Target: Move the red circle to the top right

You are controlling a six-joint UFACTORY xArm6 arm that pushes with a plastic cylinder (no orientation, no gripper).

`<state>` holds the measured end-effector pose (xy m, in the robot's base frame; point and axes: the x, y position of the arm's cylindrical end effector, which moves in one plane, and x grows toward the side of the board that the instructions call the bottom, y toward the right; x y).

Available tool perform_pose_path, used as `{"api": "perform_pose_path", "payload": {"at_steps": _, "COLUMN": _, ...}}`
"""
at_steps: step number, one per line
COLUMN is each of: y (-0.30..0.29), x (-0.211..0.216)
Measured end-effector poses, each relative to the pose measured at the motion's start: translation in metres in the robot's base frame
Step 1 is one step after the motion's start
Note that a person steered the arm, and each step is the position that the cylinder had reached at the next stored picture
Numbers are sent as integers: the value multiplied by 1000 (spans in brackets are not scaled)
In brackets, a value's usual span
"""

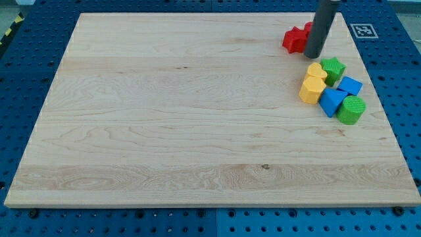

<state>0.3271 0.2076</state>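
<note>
Two red blocks lie close together near the view's top right. The nearer one (295, 40) has an irregular, star-like outline. The other (308, 27) shows only as a small red edge behind my rod, so I cannot make out its shape. My tip (313, 56) rests on the board at the right edge of the nearer red block, just below the hidden one. The rod slants up to the view's top edge.
A tight cluster lies just below my tip: a green star (333, 68), two yellow blocks (316, 71) (312, 90), two blue blocks (350, 85) (332, 101) and a green cylinder (351, 110). The wooden board (171, 118) ends close to the right of them.
</note>
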Motion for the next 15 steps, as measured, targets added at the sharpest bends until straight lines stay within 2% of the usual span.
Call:
{"api": "perform_pose_path", "payload": {"at_steps": 2, "y": 9, "x": -33}}
{"api": "perform_pose_path", "payload": {"at_steps": 6, "y": 0, "x": -45}}
{"api": "perform_pose_path", "payload": {"at_steps": 7, "y": -17, "x": -41}}
{"api": "perform_pose_path", "payload": {"at_steps": 8, "y": -52, "x": -52}}
{"api": "perform_pose_path", "payload": {"at_steps": 9, "y": -63, "x": -64}}
{"api": "perform_pose_path", "payload": {"at_steps": 10, "y": -61, "x": -80}}
{"api": "perform_pose_path", "payload": {"at_steps": 13, "y": -18, "x": -81}}
{"api": "perform_pose_path", "payload": {"at_steps": 15, "y": -32, "x": -87}}
